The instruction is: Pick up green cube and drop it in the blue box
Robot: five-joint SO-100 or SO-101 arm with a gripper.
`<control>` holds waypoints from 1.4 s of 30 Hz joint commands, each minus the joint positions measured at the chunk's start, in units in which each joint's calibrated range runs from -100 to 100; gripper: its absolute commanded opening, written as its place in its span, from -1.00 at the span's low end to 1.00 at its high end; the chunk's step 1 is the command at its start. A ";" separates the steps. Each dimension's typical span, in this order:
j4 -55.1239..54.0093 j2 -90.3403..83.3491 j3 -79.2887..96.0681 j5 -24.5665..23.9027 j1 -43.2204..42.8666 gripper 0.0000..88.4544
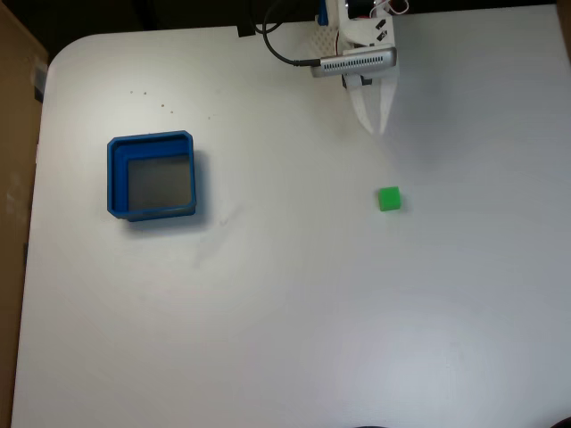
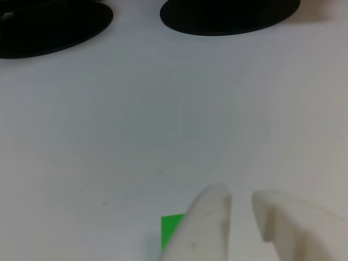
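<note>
Claw, other view: two white fingertips rise from the bottom edge, right of centre; narrow gap between them, nothing gripped.
Green cube, other view: green cube at the bottom edge, just left of the left fingertip, partly hidden behind it; contact can't be told.
Bench, other view: white bench fills the middle of the frame; two black oval discs at the top edge, one upper left, one upper centre.
Claw, fixed view: claw at top centre-right, pointing down the frame, tips close together, holding nothing; white arm body and a grey ribbed block above it, black cable curling off to the left.
Green cube, fixed view: on the bare bench, right of centre, below the claw tips and apart from them.
Blue box: blue box in the left half of the fixed view, grey floor, nothing inside; well apart from cube and claw.
Left edge, fixed view: brown cardboard beside the bench.
</note>
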 commanded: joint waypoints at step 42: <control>17.59 40.71 -40.92 -0.20 -4.92 -0.99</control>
